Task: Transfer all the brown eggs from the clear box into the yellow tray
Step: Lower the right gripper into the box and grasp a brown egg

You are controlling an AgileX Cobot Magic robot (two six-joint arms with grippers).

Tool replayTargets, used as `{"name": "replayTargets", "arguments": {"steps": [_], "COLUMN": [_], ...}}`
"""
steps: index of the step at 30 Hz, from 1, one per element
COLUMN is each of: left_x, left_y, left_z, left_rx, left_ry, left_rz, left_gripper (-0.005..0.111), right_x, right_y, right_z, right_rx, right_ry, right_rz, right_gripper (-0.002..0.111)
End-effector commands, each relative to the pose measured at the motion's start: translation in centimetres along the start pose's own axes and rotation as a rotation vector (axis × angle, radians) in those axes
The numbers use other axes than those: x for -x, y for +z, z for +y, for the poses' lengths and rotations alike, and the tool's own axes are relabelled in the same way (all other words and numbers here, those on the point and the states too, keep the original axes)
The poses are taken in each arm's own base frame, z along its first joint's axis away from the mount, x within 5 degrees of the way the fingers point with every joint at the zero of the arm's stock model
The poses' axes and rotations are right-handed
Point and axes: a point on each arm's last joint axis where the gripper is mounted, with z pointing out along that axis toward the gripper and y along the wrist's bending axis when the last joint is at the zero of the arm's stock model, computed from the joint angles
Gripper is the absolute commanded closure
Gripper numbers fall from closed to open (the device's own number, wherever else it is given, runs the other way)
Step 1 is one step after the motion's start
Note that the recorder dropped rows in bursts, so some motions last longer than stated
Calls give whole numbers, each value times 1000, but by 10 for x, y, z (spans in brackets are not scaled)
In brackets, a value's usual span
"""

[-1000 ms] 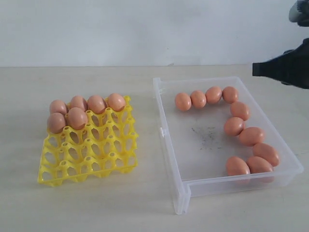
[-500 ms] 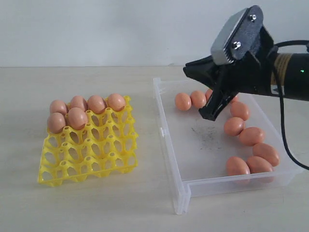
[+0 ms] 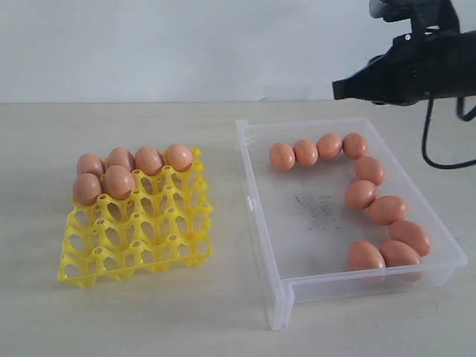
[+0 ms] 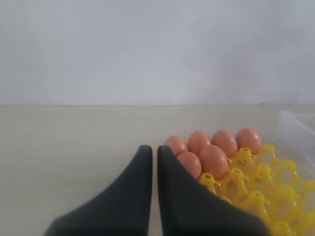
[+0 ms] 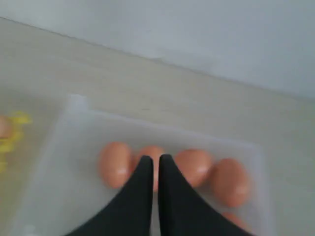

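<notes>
Orange-brown eggs, yellow tray, clear box, dark scuffs, black right claw

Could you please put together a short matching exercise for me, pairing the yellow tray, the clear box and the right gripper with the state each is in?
Column one:
1. yellow tray
2. clear box
3. right gripper

Column two:
A. shut, holding nothing, up in the air
B. holds six brown eggs
C. holds ten brown eggs

Pairs: 1-B, 2-C, 3-A.

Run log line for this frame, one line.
yellow tray: six brown eggs | clear box: ten loose eggs | right pincer: shut, empty, raised over box | left pincer: shut, empty, near tray
</notes>
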Motion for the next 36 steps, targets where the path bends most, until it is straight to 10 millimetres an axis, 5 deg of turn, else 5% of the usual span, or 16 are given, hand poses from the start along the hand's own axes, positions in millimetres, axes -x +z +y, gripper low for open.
{"name": "replayTargets", "arguments": {"steps": [1,4,7,13,22,36], "left_x": [-1,-1,-1,0,0,0], "left_y": [0,0,0,0,0,0], "left_z": [0,0,0,0,0,0], "left_rx": [-3,-3,-3,-1,-1,-1], "left_ry": [1,1,1,1,1,1], "left_rz": [1,1,1,-4,-4,-4], "left_gripper": [103,103,103,103,103,103], "right_x": [-11,-31,-42,-40,-50,-66], "right_y": [28,45,50,55,70,77], "right_z": [-6,-24,-41,-40,-30,-29], "right_rx": [175,-24,-228,-241,-188,-293], "right_ry": [145,180,276,432,687,695], "right_rz": [305,593,692,630,642,724], "right_gripper": [101,75,52,65,65,65]}}
